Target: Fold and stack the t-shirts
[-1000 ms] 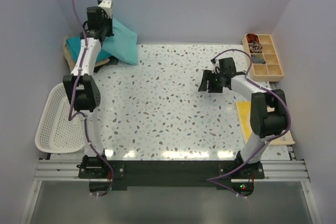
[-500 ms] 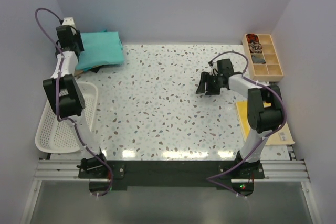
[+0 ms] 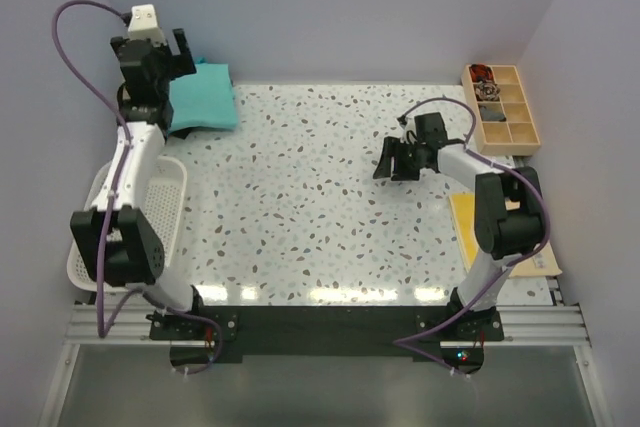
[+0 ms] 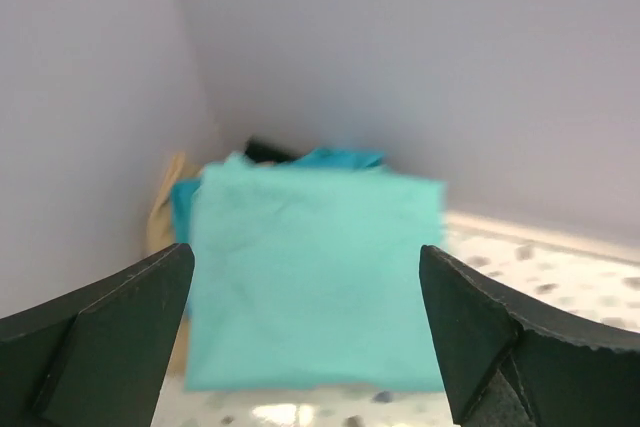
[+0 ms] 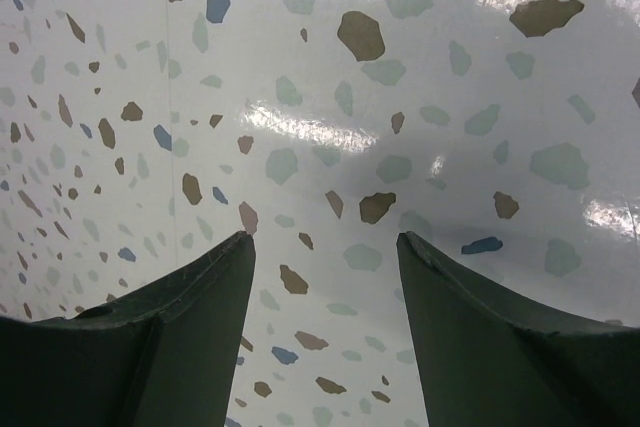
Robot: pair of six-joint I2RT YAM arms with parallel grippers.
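A light sea-green folded t-shirt (image 3: 205,99) (image 4: 310,277) lies flat on top of the stack of t-shirts in the back left corner. Under it peek a teal-blue shirt (image 4: 342,158), a tan one (image 4: 163,215) and a dark one (image 4: 266,150). My left gripper (image 3: 165,65) (image 4: 305,250) hovers above the stack's near left side, open wide, nothing between its fingers. My right gripper (image 3: 390,159) (image 5: 325,238) hangs open over the bare speckled table right of centre, holding nothing.
A white mesh basket (image 3: 125,232) sits at the left table edge under my left arm. A wooden compartment tray (image 3: 505,107) stands at the back right, with yellow and tan sheets (image 3: 468,229) along the right edge. Walls close in behind the stack.
My left gripper has opened and let go of the sea-green shirt, which now rests on the stack; the arm swung left and lifted. The right arm has barely moved.
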